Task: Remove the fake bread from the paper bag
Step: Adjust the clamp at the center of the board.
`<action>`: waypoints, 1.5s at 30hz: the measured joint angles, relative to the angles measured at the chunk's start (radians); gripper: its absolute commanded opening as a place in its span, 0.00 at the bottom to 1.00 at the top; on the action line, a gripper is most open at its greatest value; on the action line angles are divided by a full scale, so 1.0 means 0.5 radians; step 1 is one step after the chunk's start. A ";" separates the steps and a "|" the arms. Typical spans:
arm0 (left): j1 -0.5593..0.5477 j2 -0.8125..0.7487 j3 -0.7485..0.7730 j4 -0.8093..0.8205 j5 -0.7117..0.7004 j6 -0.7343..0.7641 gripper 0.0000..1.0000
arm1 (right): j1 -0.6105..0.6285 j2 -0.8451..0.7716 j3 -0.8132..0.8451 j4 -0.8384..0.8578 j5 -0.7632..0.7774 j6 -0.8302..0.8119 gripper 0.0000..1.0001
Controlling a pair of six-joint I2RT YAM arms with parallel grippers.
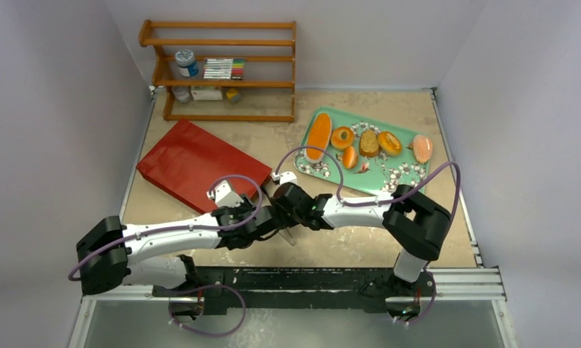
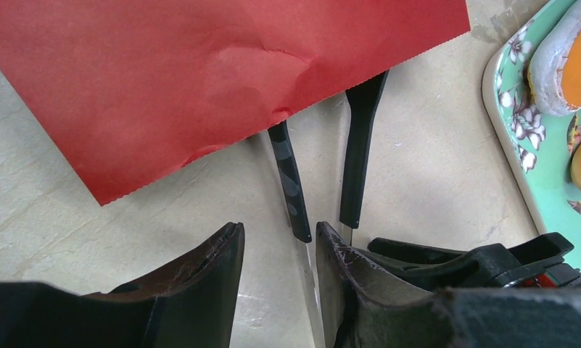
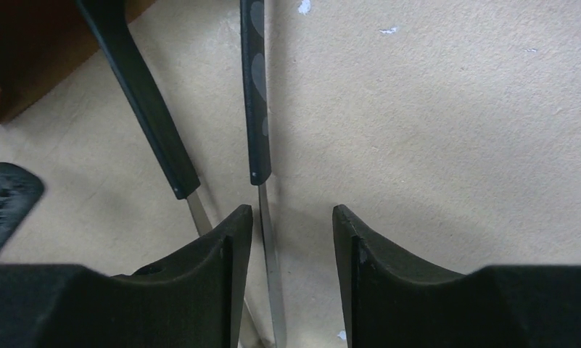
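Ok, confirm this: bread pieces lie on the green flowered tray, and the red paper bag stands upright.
Wrong on the bag: the red paper bag lies flat on the table, not upright, as the top external view shows. Bread pieces do lie on the green flowered tray.

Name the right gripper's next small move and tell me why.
Likely close the right gripper on the tongs. One tong arm lies in its open gap, beside one finger and unpinched, while the other passes outside. The black tips reach the zigzag rim of the paper bag.
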 measured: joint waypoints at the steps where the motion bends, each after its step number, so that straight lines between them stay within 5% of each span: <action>1: 0.000 0.017 0.000 0.011 -0.002 -0.008 0.42 | -0.003 0.011 0.000 0.003 0.001 -0.002 0.46; 8: 0.025 0.136 0.000 0.123 -0.001 -0.040 0.44 | -0.037 0.014 0.001 0.034 -0.037 -0.025 0.14; 13: 0.112 0.192 -0.049 0.222 0.028 -0.046 0.45 | -0.049 0.047 0.011 0.057 -0.078 -0.032 0.05; 45: 0.236 0.357 0.089 0.447 0.069 0.015 0.46 | -0.112 0.025 -0.019 0.078 -0.157 -0.108 0.04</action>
